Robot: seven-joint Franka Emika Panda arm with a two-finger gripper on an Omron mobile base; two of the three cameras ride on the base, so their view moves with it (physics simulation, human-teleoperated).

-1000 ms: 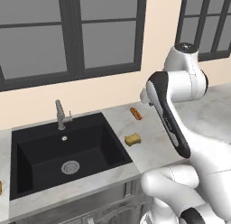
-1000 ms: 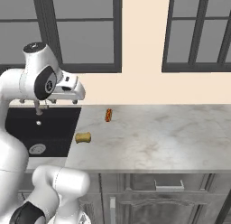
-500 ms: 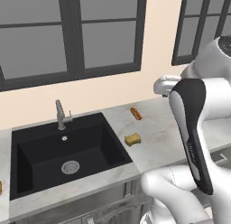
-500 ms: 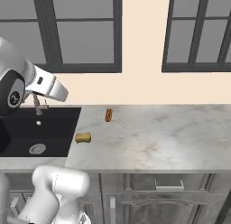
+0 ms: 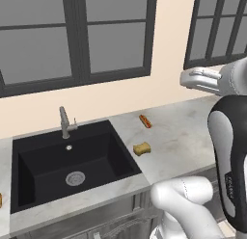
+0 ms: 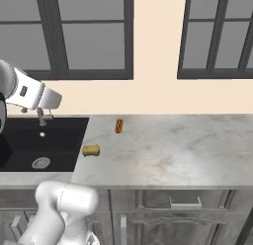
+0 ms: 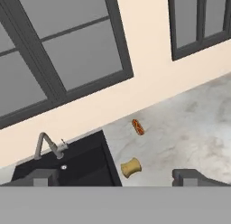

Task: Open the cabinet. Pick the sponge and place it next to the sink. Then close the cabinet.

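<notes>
1. Sponge first: the small yellow lump of a sponge (image 5: 142, 148) lies on the pale marble desk (image 5: 183, 137), just beside the right rim of the black basin sink (image 5: 72, 161), with the grey tap (image 5: 64, 122) further left at the back.
2. We judge the placing step done, since the sponge rests next to the sink with nothing touching it.
3. A small orange-red object (image 5: 144, 121) lies on the desk a little behind the sponge, nearer the cream wall; we cannot tell what it is.
4. From the hand view, the sponge (image 7: 131, 167) sits low and slightly right of centre, between the two dark tips and well apart from them, its long axis running roughly across the picture.
5. Our claw (image 7: 115, 178) stands wide, about as far apart as it goes, and it grips nothing and touches nothing.
6. What the coming move turns on, we judge, is the wall cabinet: closing it remains.
</notes>
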